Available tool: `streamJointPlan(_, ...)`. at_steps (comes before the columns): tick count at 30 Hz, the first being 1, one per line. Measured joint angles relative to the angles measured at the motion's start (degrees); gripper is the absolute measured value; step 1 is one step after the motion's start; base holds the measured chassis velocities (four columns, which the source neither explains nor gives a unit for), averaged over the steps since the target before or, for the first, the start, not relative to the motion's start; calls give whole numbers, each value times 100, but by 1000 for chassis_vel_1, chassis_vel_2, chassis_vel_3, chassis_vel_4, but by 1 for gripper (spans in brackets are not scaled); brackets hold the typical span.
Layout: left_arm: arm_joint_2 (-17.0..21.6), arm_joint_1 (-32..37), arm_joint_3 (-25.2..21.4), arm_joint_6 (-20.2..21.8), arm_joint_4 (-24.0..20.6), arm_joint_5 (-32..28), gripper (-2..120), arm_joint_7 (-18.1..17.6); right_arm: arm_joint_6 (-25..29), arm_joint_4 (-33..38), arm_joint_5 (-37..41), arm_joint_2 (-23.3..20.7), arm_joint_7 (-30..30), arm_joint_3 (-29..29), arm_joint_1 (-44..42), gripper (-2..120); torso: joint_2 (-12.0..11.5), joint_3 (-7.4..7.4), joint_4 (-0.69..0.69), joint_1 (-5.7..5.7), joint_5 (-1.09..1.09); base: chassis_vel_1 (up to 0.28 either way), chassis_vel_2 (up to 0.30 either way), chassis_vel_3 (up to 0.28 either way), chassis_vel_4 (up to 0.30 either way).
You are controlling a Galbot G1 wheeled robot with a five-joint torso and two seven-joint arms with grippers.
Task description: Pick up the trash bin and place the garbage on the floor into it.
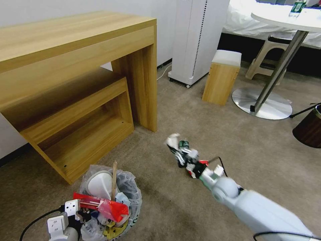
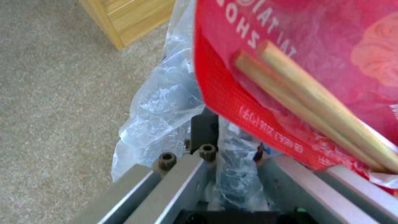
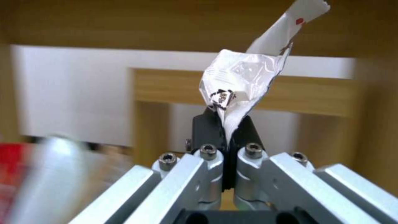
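The trash bin [image 1: 132,195], lined with a crinkly plastic bag [image 2: 166,102], stands on the beige floor [image 1: 187,117] at the lower left. It is heaped with garbage: a red wrapper [image 1: 103,205], a wooden stick [image 1: 114,179] and a white slipper [image 1: 98,183]. My left gripper [image 1: 86,211] is shut on the bin's bag-covered rim [image 2: 230,146]. My right gripper [image 1: 176,149] reaches over the middle of the carpet, shut on a crumpled white wrapper [image 3: 238,90]. A green-label bottle [image 1: 183,144] shows right beside that gripper.
A wooden desk [image 1: 77,50] with a low shelf stands at the left. Behind are a white tower appliance [image 1: 197,36], a wooden stool [image 1: 221,77] and a round table's steel base [image 1: 262,103]. A brown wood-grain bin [image 1: 309,129] sits at the right edge.
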Motion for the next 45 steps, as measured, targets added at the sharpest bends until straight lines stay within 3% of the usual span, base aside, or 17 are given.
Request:
streamJointPlan(2, 12, 4, -8, 6, -28, -28, 0, -13, -34, 37, 56, 48, -23, -181, 103, 0, 0, 0, 0, 0, -1, 0, 0, 0, 0)
streamJointPlan(4, 117, 18, -73, 27, -146, -191, 0, -95, -172, 57, 321, 270, -6, -942, 450, 0, 0, 0, -2, 0, 0, 0, 0, 0, 0)
streamJointPlan(5, 117, 18, -73, 27, -146, -191, 0, -95, -172, 57, 321, 270, -6, -942, 450, 0, 0, 0, -2, 0, 0, 0, 0, 0, 0)
streamJointPlan(8, 250, 45, -163, 44, -246, -374, 0, -184, -293, -165, 611, 551, 172, -1679, 665, 0, 0, 0, -2, 0, -1, 0, 0, 0, 0)
streamJointPlan(12, 354, 82, -228, 50, -334, -486, 0, -215, -401, -392, 802, 866, 293, -2134, 687, 0, 0, 0, -2, 0, -1, 0, 0, 0, 0)
streamJointPlan(19, 470, 105, -296, 56, -429, -634, 0, -304, -495, -612, 937, 1396, 470, -2548, 711, 0, 0, 0, -2, 0, -1, 0, 0, 0, 0)
streamJointPlan(27, 430, 110, -308, 83, -427, -625, 0, -307, -609, -456, 1084, 1261, 698, -2698, 722, 0, 1, -1, -2, 0, -1, 0, 0, 0, 0)
streamJointPlan(30, 454, 119, -331, 84, -428, -636, 0, -297, -669, -381, 1121, 1128, 655, -2684, 699, 7, 1, -1, -3, 0, 0, 0, 0, 0, 0)
streamJointPlan(31, 476, 127, -350, 84, -427, -640, 0, -308, -700, -324, 1134, 994, 591, -2644, 678, 17, 1, -1, -4, 0, 0, 0, 0, 0, 0)
streamJointPlan(36, 466, 117, -351, 84, -417, -648, 0, -305, -739, -197, 1164, 855, 473, -2563, 637, 30, 1, -1, -3, -1, 0, 0, 0, 0, 0)
streamJointPlan(38, 443, 127, -345, 97, -404, -638, 0, -310, -763, -132, 1135, 768, 403, -2486, 600, 41, 1, -1, -2, -1, 1, 0, 0, 0, 0)
streamJointPlan(40, 437, 137, -345, 103, -404, -633, 0, -311, -760, -121, 1125, 745, 394, -2476, 592, 43, 1, -1, -2, -1, 1, 0, 0, 0, 0)
streamJointPlan(45, 423, 196, -378, 134, -430, -625, 0, -328, -725, -65, 1051, 655, 389, -2326, 503, 66, 1, -1, -2, 0, 0, 0, 0, 0, 0)
